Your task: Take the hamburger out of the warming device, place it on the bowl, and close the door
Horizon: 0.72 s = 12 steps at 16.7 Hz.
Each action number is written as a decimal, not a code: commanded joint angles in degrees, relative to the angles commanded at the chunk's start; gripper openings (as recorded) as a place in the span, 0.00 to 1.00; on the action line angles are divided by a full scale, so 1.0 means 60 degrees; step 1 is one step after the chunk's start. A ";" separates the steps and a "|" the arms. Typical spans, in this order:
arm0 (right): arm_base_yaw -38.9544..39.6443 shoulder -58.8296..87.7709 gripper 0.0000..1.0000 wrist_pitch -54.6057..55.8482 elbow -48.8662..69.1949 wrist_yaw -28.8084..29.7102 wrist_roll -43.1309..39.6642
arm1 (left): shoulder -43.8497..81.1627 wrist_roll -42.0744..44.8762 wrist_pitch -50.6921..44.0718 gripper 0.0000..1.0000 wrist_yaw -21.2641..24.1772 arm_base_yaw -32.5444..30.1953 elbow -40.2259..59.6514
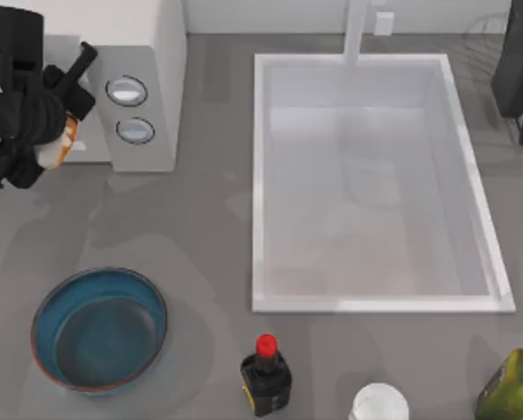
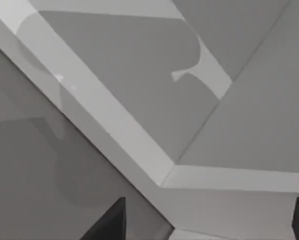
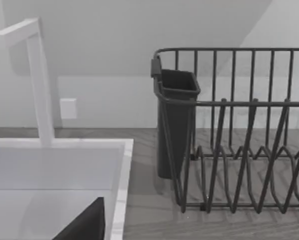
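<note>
My left gripper (image 1: 80, 80) hovers at the front of the white warming device (image 1: 143, 52), beside its two round knobs, and its fingers (image 2: 109, 222) stand wide apart and open. In the left wrist view they frame the grey cavity wall with nothing between them. The hamburger (image 1: 59, 143), cream with an orange patch, peeks out from under the left arm, just in front of the device. The blue bowl (image 1: 43, 337) with a reddish rim sits empty near the table's front left. The door is hidden by the arm or out of view. My right gripper (image 1: 517, 66) is parked at the front right, open.
A large white sink (image 1: 260, 175) with a tap fills the table's middle and right. A dark bottle with a red cap (image 1: 265, 378), a white cup (image 1: 380, 405) and a green bottle (image 1: 509, 387) line the front edge. A dark wire dish rack (image 3: 229, 135) stands at the back right.
</note>
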 joint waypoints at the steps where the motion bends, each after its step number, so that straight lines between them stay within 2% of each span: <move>1: 0.0000 0.0000 1.00 0.0000 0.0000 0.0000 0.0000 | 0.0131 -0.1242 -0.1196 0.00 -0.0305 -0.0361 0.0428; 8: 0.0000 0.0000 1.00 0.0000 0.0000 0.0000 0.0000 | 0.1317 -0.9810 -0.9350 0.00 -0.2509 -0.2826 0.2331; 12: 0.0000 0.0000 1.00 0.0000 0.0000 0.0000 0.0000 | 0.2235 -1.3401 -1.2860 0.00 -0.3599 -0.3975 0.2496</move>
